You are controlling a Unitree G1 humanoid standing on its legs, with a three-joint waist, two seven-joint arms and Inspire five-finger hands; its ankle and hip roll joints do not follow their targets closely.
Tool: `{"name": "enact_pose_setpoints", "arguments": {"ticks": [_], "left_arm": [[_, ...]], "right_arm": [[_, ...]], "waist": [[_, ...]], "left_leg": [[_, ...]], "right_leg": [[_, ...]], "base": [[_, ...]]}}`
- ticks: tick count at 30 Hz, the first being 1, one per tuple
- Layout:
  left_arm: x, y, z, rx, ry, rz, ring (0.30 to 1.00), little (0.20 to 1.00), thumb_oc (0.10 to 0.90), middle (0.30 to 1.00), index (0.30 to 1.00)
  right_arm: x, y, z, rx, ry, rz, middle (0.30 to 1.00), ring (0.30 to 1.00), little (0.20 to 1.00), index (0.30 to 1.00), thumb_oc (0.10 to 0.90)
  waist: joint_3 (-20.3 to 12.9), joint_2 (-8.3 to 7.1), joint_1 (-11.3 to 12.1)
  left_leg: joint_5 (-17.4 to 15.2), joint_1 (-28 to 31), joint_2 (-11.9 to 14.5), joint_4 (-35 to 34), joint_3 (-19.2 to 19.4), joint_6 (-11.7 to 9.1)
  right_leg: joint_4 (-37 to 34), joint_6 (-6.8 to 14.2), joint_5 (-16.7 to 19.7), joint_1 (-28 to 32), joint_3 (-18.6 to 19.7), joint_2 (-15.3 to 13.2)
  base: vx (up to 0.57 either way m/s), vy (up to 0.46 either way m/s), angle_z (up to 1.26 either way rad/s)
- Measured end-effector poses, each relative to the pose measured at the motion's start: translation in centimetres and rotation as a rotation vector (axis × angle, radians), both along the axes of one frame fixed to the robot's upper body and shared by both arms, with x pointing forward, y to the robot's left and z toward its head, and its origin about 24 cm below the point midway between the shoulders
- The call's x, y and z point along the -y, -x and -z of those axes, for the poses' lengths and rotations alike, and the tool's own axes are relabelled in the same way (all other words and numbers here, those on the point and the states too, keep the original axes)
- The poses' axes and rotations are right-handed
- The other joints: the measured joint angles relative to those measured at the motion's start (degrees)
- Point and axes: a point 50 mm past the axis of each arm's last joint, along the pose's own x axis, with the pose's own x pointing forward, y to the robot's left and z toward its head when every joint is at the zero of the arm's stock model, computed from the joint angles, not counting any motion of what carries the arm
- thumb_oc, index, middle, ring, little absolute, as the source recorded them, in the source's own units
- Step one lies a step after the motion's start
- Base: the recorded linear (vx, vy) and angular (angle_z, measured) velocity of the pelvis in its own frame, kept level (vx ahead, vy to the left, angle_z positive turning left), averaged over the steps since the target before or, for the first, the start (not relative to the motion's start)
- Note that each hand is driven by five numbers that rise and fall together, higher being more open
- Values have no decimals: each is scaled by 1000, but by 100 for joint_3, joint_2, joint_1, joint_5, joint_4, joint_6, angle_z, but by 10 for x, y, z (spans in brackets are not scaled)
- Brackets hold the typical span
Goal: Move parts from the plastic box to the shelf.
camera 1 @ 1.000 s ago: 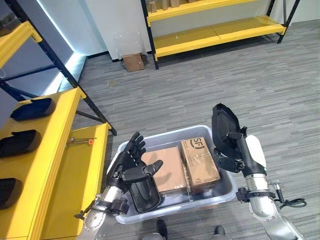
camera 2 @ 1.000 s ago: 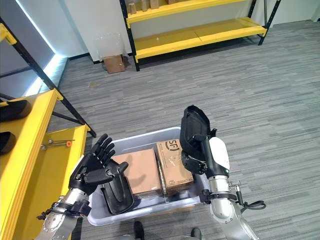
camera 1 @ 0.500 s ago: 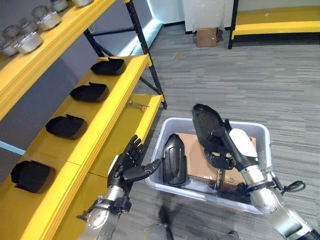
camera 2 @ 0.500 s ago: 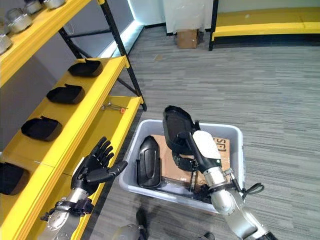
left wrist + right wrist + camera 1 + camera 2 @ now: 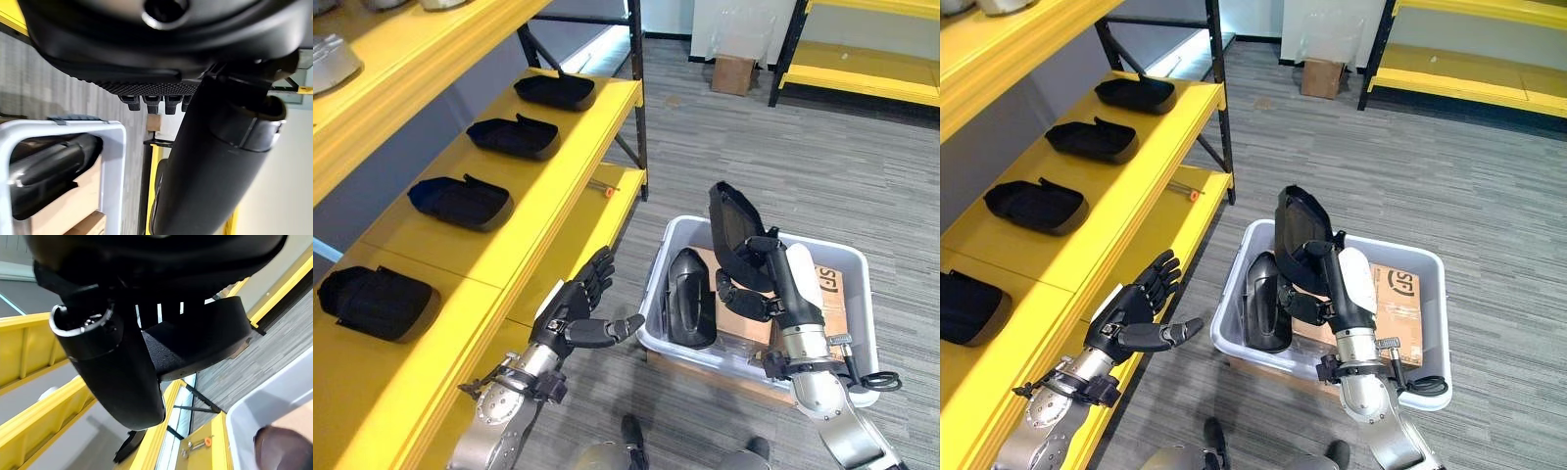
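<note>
From where I stand, everything turns on the plastic box (image 5: 855, 323), the pale grey tub on a brown support above the striped floor beside the yellow shelf (image 5: 524, 211). The right hand (image 5: 751, 284) is raised over the middle of the box, its fingers curled round a black moulded part (image 5: 732, 227) that it holds upright, clear above the box rim. A second black part (image 5: 687, 299) stands on edge inside the box at the end nearest the shelf, leaning by the wall, with brown cardboard boxes (image 5: 1398, 304) lying flat beside it on the far side. The left hand (image 5: 578, 311) hangs in the gap between the box and the shelf edge, fingers straight and fanned, thumb pointing toward the box, holding nothing (it looks to be waiting rather than working). On the shelf's middle level, well away from the box, four black parts (image 5: 464, 201) already sit in a row, and a small tool with an orange tip (image 5: 604, 190) lies on the lower level. I judge the step in hand to be the carry: one part lifted out, not yet on the shelf. The next move calls for swinging the held part across from the box to a free patch of the yellow board, keeping it clear of the black upright (image 5: 638, 93), then loosening the fingers
</note>
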Motion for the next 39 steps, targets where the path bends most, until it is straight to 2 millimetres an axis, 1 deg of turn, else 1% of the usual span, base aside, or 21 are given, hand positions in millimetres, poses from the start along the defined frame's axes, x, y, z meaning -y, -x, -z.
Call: {"name": "enact_pose_setpoints", "arguments": {"ticks": [2, 5, 8, 13, 15, 16, 17, 18, 21, 23, 25, 26, 28, 31, 32, 33, 34, 35, 36, 37, 39], "left_arm": [[-2, 4, 2, -14, -4, -5, 1000, 1000, 900, 1000, 1000], [-8, 16, 2, -20, 2, -35, 1000, 1000, 900, 1000, 1000], [-8, 26, 5, -38, 13, -45, 1000, 1000, 900, 1000, 1000], [3, 22, 6, -34, 110, -35, 1000, 1000, 900, 1000, 1000], [4, 23, 7, -41, 112, -34, 1000, 1000, 900, 1000, 1000], [3, 22, 8, -46, 110, -34, 1000, 1000, 900, 1000, 1000], [3, 22, 9, -48, 108, -29, 1000, 1000, 900, 1000, 1000], [3, 22, 10, -49, 106, -11, 1000, 1000, 900, 1000, 1000], [3, 24, 11, -53, 103, 6, 1000, 1000, 900, 1000, 1000], [3, 25, 12, -57, 104, -1, 1000, 1000, 900, 1000, 1000], [3, 25, 12, -61, 104, -7, 1000, 1000, 900, 1000, 1000], [3, 23, 11, -54, 101, -5, 1000, 1000, 900, 1000, 1000], [3, 16, 7, -39, 101, 8, 1000, 1000, 900, 1000, 1000], [4, 12, 3, -27, 96, 15, 1000, 1000, 900, 1000, 1000], [8, 10, 2, -24, 103, 27, 1000, 1000, 900, 1000, 1000], [12, 11, 3, -29, 108, 35, 1000, 1000, 900, 1000, 1000], [15, 9, 4, -34, 106, 45, 1000, 1000, 900, 1000, 1000], [16, 6, 1, -22, 108, 41, 1000, 1000, 900, 1000, 1000], [15, 4, 0, -13, 109, 23, 1000, 1000, 900, 1000, 1000], [18, 1, 1, -16, 119, 11, 1000, 1000, 900, 1000, 1000], [19, 4, 3, -28, 127, 3, 1000, 1000, 900, 1000, 1000]], "right_arm": [[6, 11, 5, -28, 23, 2, 300, 300, 300, 300, 400], [15, 19, 7, -36, 31, 22, 300, 300, 300, 300, 400], [19, 18, 4, -23, 45, 30, 300, 300, 300, 300, 400], [17, 14, -2, 39, 31, 48, 300, 300, 300, 300, 400], [17, 12, -4, 58, 36, 52, 300, 300, 300, 300, 400], [18, 13, -4, 61, 36, 59, 300, 300, 300, 300, 400], [18, 14, -3, 60, 36, 66, 300, 300, 300, 300, 400], [20, 16, -1, 50, 41, 77, 300, 300, 300, 300, 400], [25, 20, 2, 25, 74, 81, 300, 300, 300, 300, 400], [27, 22, 3, 18, 87, 79, 300, 300, 300, 300, 400], [28, 23, 3, 17, 98, 75, 300, 300, 300, 300, 400], [27, 23, 2, 31, 116, 71, 300, 300, 300, 300, 400], [27, 22, 1, 38, 119, 74, 300, 300, 300, 300, 400], [28, 22, 0, 48, 122, 81, 300, 300, 300, 300, 400], [31, 22, -2, 64, 126, 95, 300, 300, 300, 300, 400], [33, 22, -4, 70, 142, 94, 300, 300, 300, 300, 400], [33, 22, -2, 70, 146, 103, 300, 300, 300, 300, 400], [31, 21, -3, 78, 151, 91, 300, 300, 300, 300, 400], [28, 19, -5, 94, 155, 74, 300, 300, 300, 300, 400], [28, 17, -7, 112, 173, 72, 300, 300, 300, 300, 400], [28, 16, -7, 118, 193, 70, 300, 300, 300, 300, 400]], "waist": [[-23, 68, -211], [-66, -27, -158], [-107, 41, -93], [-157, 191, 34], [-201, 309, 180], [-207, 376, 111], [-220, 398, 106], [-216, 381, 94], [-222, 393, 31], [-237, 420, 6], [-244, 427, -33], [-254, 324, -59], [-237, 48, -90], [-267, -121, -233], [-325, -25, -341], [-395, 128, -382], [-441, 190, -486], [-445, 256, -549], [-517, 320, -519], [-537, 442, -588], [-543, 469, -404]], "left_leg": [[351, 11, 116, -420, -437, -6], [448, -43, 189, -419, -657, -136], [605, -63, 296, -417, -865, -357], [834, -226, 516, -412, -1353, -578], [846, -349, 551, -399, -1380, -601], [740, -433, 562, -321, -1334, -561], [563, -482, 611, -236, -1115, -497], [66, -481, 647, -149, -678, -420], [-289, -445, 704, 54, -146, -173], [38, -447, 710, 140, -185, 24], [317, -426, 764, 112, -244, -86], [-39, -417, 762, 37, 11, -457], [-73, -440, 765, 351, 225, -214], [25, -249, 1144, 830, 15, -426], [239, -221, 1283, 1053, 7, -363], [918, -255, 1281, 1082, 3, -173], [854, -140, 1138, 879, 143, -95], [907, -142, 1066, 633, 78, -34], [955, -146, 1009, 271, 75, -99], [1013, -128, 943, -83, 0, -182], [816, -53, 874, -246, 92, -236]], "right_leg": [[158, -55, -564, -30, 485, 718], [-60, -360, -912, 52, 490, 1264], [-263, -444, -1010, 240, 471, 1484], [20, -726, -1290, 183, 109, 1761], [465, -812, -1522, -15, 92, 1790], [549, -872, -1591, -5, -3, 1786], [543, -902, -1575, 25, -114, 1754], [482, -975, -1515, 108, -285, 1637], [545, -999, -1580, 215, -535, 1439], [867, -982, -1794, 192, -540, 1433], [1087, -986, -1917, 169, -527, 1400], [1068, -1015, -1903, 99, -529, 1254], [958, -1000, -1812, 52, -596, 938], [855, -899, -1734, 310, -700, 675], [846, -812, -1710, 439, -788, 634], [923, -784, -1694, 428, -764, 608], [1172, -726, -1633, 366, -738, 473], [1571, -621, -1870, 10, -526, 412], [708, -531, -1762, -68, -359, 686], [310, -439, -1213, 141, -465, 753], [218, -406, -1141, 141, -551, 689]], "base": [[-131, 49, 94], [-122, -41, 45], [-105, -98, 27], [-132, -77, 44], [-86, -34, 35], [-50, -24, 62], [-98, 0, 83], [-83, 20, 65], [-88, 78, 54], [-80, 153, 15], [-88, 205, 3], [-48, 178, 4], [-75, 296, 10], [-88, 386, 30], [-66, 229, 53], [-148, 425, 77], [-80, 455, 85], [-103, 618, 93], [-59, 449, 110], [-52, 387, 86], [-43, 336, 47]]}}
